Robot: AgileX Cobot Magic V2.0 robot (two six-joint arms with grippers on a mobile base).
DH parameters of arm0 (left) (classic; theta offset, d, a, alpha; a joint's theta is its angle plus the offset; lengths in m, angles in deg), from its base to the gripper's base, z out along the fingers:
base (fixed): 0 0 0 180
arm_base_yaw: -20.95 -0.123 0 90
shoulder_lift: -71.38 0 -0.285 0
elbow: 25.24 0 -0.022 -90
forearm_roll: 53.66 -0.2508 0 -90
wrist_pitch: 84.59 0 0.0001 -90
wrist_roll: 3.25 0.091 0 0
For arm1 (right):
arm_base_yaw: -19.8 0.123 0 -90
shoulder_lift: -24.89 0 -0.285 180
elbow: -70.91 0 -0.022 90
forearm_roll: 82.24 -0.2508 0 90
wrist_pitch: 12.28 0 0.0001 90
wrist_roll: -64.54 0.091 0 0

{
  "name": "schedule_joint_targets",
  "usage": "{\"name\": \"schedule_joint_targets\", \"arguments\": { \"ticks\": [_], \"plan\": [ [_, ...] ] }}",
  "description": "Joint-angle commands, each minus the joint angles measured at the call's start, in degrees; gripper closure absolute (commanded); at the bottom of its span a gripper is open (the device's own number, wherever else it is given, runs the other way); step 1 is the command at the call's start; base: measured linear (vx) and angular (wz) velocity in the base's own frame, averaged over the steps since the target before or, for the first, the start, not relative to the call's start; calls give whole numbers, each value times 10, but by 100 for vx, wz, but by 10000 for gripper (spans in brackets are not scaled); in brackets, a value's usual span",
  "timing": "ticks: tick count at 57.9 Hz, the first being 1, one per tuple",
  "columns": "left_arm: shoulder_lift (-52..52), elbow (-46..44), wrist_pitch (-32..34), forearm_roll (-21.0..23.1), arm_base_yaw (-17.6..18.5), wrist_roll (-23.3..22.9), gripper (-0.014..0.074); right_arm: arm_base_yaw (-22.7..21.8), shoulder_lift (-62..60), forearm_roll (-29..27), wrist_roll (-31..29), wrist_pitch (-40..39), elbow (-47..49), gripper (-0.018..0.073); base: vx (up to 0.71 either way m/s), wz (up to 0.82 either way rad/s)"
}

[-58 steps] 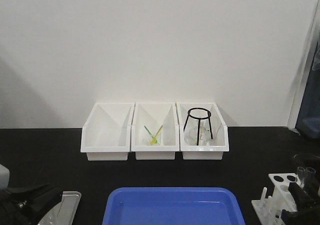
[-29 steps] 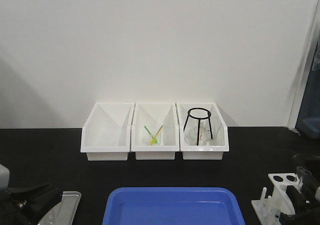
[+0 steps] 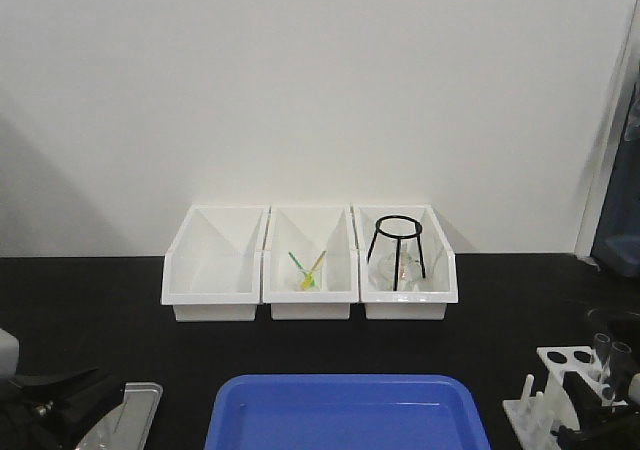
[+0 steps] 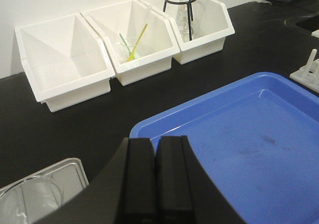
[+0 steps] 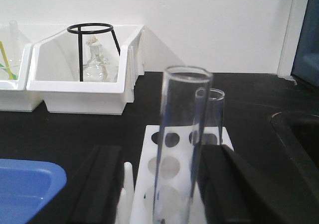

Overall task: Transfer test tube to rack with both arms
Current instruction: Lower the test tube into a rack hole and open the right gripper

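Release step: the test tube [image 5: 182,144] appears seated in the rack [image 5: 148,154] at 4 o'clock, with the right gripper [image 5: 159,154] spread around it. The left gripper [image 4: 155,174] is pressed together. Next: retract without tipping it.

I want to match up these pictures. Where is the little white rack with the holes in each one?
Front view: the rack is at the bottom right corner.
Left wrist view: only a small part with upright pegs shows, at the right edge.
Right wrist view: bottom middle, close up, with its holes facing up.
Shared landmark: the black wire stand in the right-hand white bin.
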Motion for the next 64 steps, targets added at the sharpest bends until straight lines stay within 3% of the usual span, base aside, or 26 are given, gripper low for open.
{"name": "schedule_joint_targets", "arguments": {
  "ticks": [1,18,32,41,46,54,64],
  "plan": [
    [-10,-16,11,8,-1,-2,603,-2,-39,-1,-2,-59,11,33,0,0],
    [-10,-16,13,8,-1,-2,602,-2,-177,22,31,14,11,25,0,0],
    [-10,-19,33,8,-1,-2,603,-2,-369,51,129,157,11,172,0,0],
    [-10,-31,44,8,-1,-3,603,-2,-493,135,193,289,11,400,0,0],
    [-10,-33,47,8,-1,-3,603,-2,-557,214,266,351,11,569,0,0],
    [-10,-33,52,8,-1,-21,602,-2,-626,318,385,409,11,575,0,0],
    [-10,-33,57,8,-1,-28,602,-2,-648,364,407,420,11,573,0,0]
  ]
}}
